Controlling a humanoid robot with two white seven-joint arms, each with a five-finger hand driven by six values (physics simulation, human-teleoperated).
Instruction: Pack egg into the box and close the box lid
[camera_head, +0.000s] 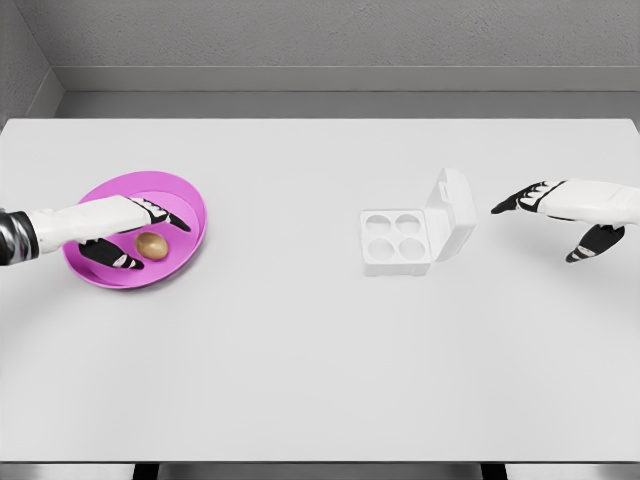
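our left robot hand (135, 232) brackets the one egg (152, 245), fingers spread, not gripping.
the egg lies in the single pink bowl (190, 200), long axis roughly left-right. one white box (412, 237) sits mid-tabletop (300, 360), four cups bare, lid (452, 213) raised toward our open right robot hand (575, 212).

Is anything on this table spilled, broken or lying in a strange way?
Nothing stands out. The egg lies whole in the pink bowl, with the left hand open around it. The white box sits flat, its four cups empty and its lid standing open. The right hand hovers open beside the lid.
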